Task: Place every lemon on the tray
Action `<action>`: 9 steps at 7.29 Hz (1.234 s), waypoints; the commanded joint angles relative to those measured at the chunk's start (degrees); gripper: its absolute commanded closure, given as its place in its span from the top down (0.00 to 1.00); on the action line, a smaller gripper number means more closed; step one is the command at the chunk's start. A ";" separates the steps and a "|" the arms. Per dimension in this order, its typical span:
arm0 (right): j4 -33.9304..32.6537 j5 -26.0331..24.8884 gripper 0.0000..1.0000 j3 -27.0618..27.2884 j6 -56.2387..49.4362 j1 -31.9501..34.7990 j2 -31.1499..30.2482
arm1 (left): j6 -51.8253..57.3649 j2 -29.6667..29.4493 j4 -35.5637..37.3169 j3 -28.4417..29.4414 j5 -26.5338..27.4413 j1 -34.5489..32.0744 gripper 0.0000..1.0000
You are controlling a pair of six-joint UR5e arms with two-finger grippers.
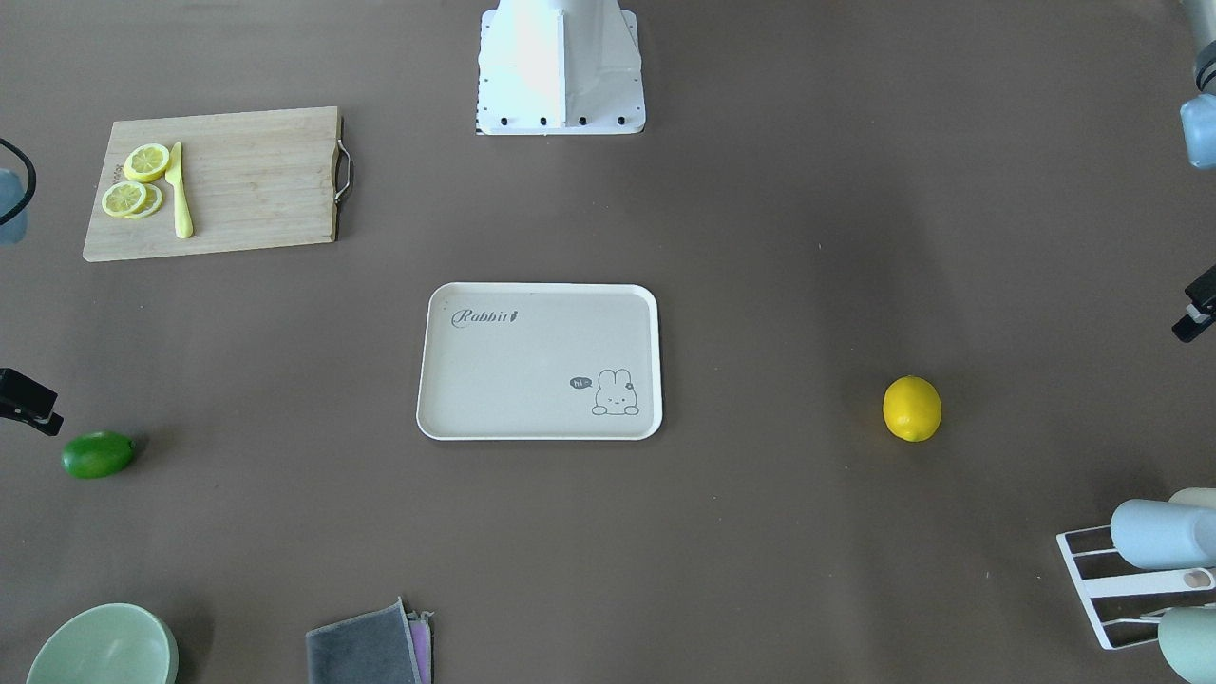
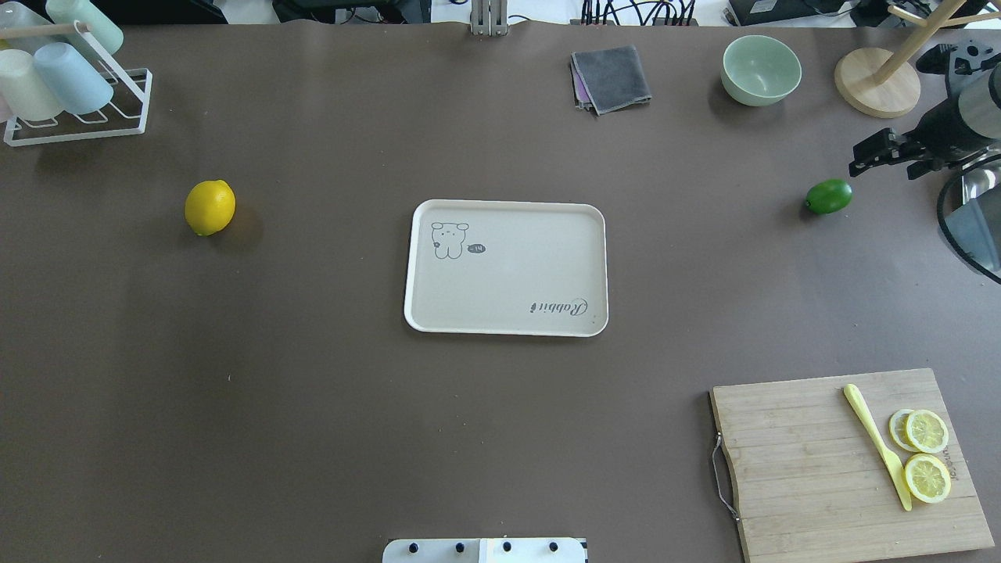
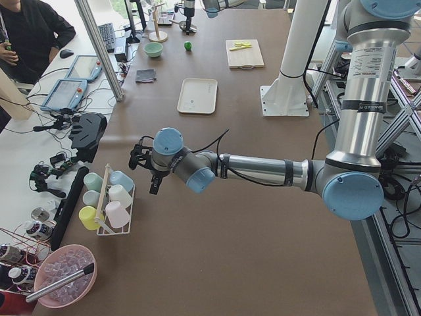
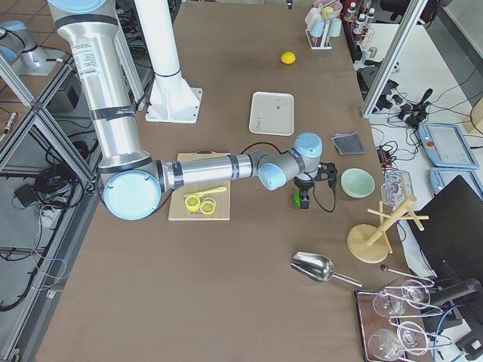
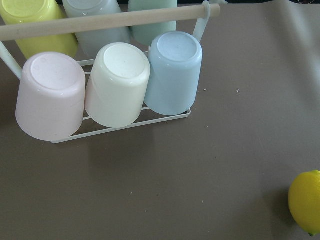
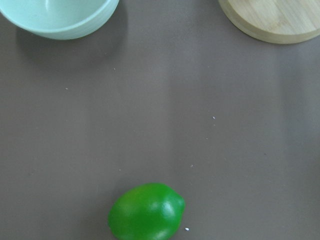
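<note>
The cream tray [image 2: 594, 234] with the "Rabbit" print lies at the table's middle with nothing on it; it also shows in the front view [image 1: 532, 294]. The yellow lemon [image 2: 209, 207] lies on the table to its left, also seen in the left wrist view [image 5: 306, 201]. The green lemon [image 2: 828, 195] lies to its right, also seen in the right wrist view [image 6: 146, 212]. My right gripper [image 2: 884, 160] hovers just beside the green lemon, its fingers apart and empty. My left gripper [image 1: 1195, 309] is out of the top view, near the cup rack and apart from the yellow lemon; I cannot tell its state.
A wire rack with cups [image 2: 62, 86] stands at the far left. A grey cloth [image 2: 611, 77], a green bowl [image 2: 761, 69] and a wooden stand [image 2: 876, 82] sit at the far edge. A cutting board [image 2: 805, 461] holds lemon slices [image 2: 927, 453] and a yellow knife [image 2: 876, 442].
</note>
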 commanded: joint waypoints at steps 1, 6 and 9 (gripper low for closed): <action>7.27 -4.66 1.00 -5.82 7.30 -4.10 2.01 | -0.29 -0.17 -0.03 -0.06 0.00 0.08 0.98; 6.86 -6.69 1.00 -6.64 11.89 -7.89 2.02 | -0.29 -1.40 0.06 0.56 -0.09 0.08 0.98; 7.12 -7.23 0.73 -6.55 11.89 -7.98 2.11 | -0.46 -1.66 0.14 0.47 -0.09 0.08 0.98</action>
